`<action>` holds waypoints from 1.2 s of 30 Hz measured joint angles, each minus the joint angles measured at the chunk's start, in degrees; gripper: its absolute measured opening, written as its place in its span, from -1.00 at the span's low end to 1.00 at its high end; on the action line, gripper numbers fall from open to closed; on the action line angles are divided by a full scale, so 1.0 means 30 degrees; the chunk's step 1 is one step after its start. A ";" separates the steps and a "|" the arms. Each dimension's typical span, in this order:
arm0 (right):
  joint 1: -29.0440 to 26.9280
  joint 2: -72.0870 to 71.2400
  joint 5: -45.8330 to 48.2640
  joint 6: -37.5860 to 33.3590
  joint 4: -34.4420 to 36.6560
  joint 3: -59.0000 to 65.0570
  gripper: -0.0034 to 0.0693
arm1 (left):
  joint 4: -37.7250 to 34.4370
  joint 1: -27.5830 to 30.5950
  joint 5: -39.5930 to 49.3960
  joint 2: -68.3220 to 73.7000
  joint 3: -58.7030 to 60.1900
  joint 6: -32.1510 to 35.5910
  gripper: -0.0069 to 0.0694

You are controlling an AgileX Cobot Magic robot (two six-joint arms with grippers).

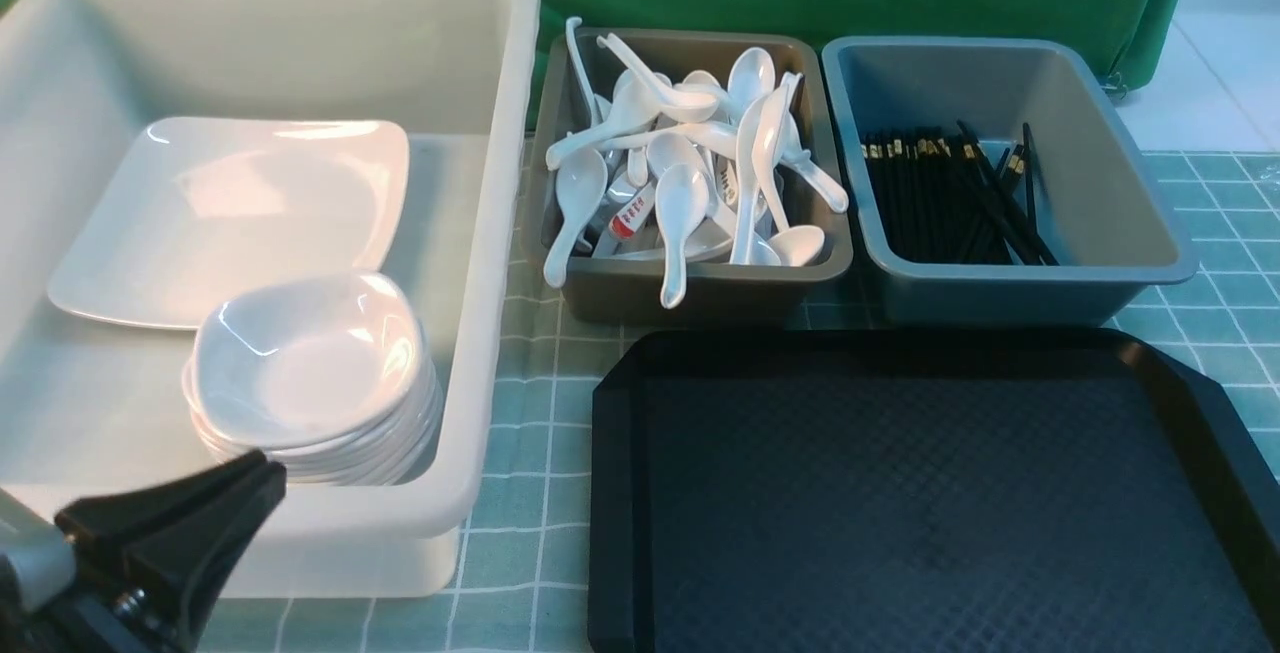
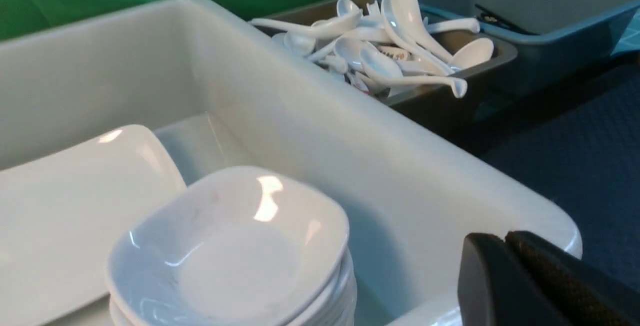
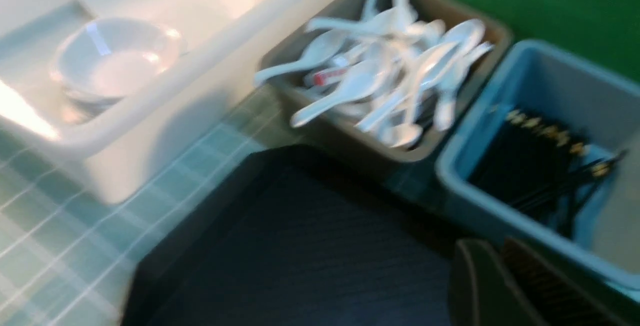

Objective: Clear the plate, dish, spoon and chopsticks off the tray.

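The black tray (image 1: 930,493) sits bare at the near right of the tabletop (image 1: 520,413), its load apparently sorted by kind into the tubs around it: the plate (image 1: 230,218) lies flat in the large white tub (image 1: 480,333) at the left edge beside a stack of small dishes (image 1: 315,383), spoons (image 1: 690,153) heap in the brown bin (image 1: 700,288) at the far middle, and chopsticks (image 1: 950,188) line the blue-grey bin (image 1: 1100,263) toward the far right. The left pincer (image 2: 505,251) hangs closed and empty by the white tub's near rim; the right pincer (image 3: 492,261), over the tray, also looks closed and holds nothing, suggesting the clearing is done.
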 joint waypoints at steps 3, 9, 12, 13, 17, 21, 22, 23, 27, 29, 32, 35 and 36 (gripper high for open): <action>-0.2209 -0.0684 -0.1213 -0.1397 0.1179 0.0697 -0.79 | 0.0000 0.0000 0.0438 0.0000 0.0108 0.0000 -0.79; -1.0461 -0.4525 -0.7113 -0.6986 0.7392 0.7699 -0.86 | 0.0000 0.0000 0.0713 0.0000 0.0230 0.0000 -0.79; -1.4078 -0.7391 -1.0011 -0.7411 0.8705 1.2285 -0.86 | 0.0000 0.0000 0.0731 0.0000 0.0230 0.0000 -0.79; -1.4436 -0.7775 -1.0160 -0.7428 0.8768 1.2569 -0.86 | 0.0000 0.0000 0.0731 0.0000 0.0230 0.0000 -0.79; -1.6710 -1.1418 -1.2516 -0.7457 0.9086 1.7713 -0.86 | 0.0000 0.0000 0.0766 0.0000 0.0230 0.0000 -0.79; -1.7032 -1.2793 -1.2814 -0.7482 0.9181 1.9182 -0.86 | 0.0000 0.0000 0.0766 0.0000 0.0230 0.0000 -0.79; -1.7101 -1.3237 -1.2489 -0.7631 0.9199 1.9255 -0.86 | 0.0000 0.0000 0.0769 0.0000 0.0230 0.0000 -0.79; -1.7118 -1.3303 -1.2264 -0.7631 0.9199 1.9255 -0.86 | 0.0000 0.0000 0.0769 0.0000 0.0230 0.0000 -0.79; -1.7124 -1.3360 -1.0857 -0.7631 0.9235 1.9270 -0.86 | 0.0019 0.0000 0.0813 0.0000 0.0230 0.0000 -0.78; -1.7144 -1.3360 -1.0379 -0.7631 0.9235 1.9270 -0.86 | 0.0067 0.0000 0.0813 0.0000 0.0230 0.0000 -0.77; -1.7144 -1.3360 -1.0363 -0.7631 0.9235 1.9270 -0.86 | 0.0080 0.0000 0.0813 0.0000 0.0230 0.0000 -0.77; -1.7160 -1.3360 -1.0341 -0.7631 0.9235 1.9270 -0.85 | 0.0080 0.0000 0.0813 0.0000 0.0230 0.0000 -0.77; -1.7160 -1.3360 -1.0321 -0.7631 0.9235 1.9270 -0.84 | 0.0080 0.0000 0.0813 0.0000 0.0230 0.0000 -0.77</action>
